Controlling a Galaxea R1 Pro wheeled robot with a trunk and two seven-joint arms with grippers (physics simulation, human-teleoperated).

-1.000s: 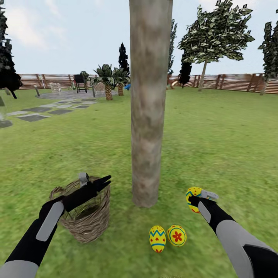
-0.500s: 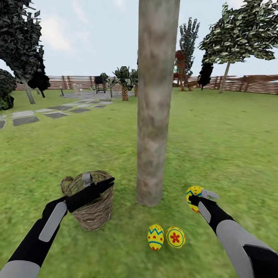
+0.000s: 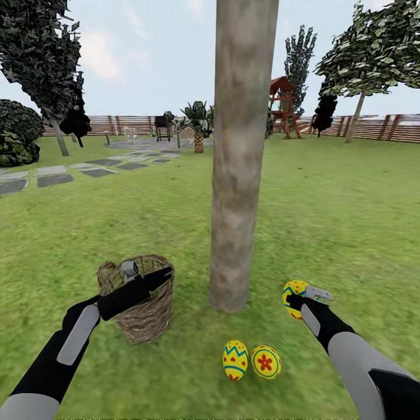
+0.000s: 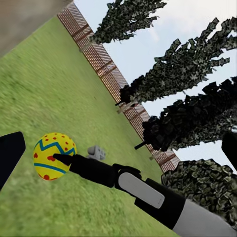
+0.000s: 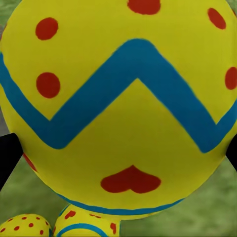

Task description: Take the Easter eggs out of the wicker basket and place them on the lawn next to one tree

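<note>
the head camera is swinging leftward over the last second, so the thick mottled trunk [image 3: 242, 157], the wicker basket [image 3: 140, 303] and the far play tower [image 3: 283, 105] are all sliding across the head view while the things themselves are staying put on the lawn [image 3: 338, 221]; the right gripper [image 3: 298, 298] is still clenching the third easter egg [image 3: 293, 294], holding it just above the grass near the trunk's base; the other two eggs [image 3: 251, 360] are lying side by side on the grass close to the trunk; the left gripper [image 3: 160, 275] is hovering over the basket rim, and i cannot tell whether its fingers are parted; judging from this, only the last set-down is remaining.
</note>
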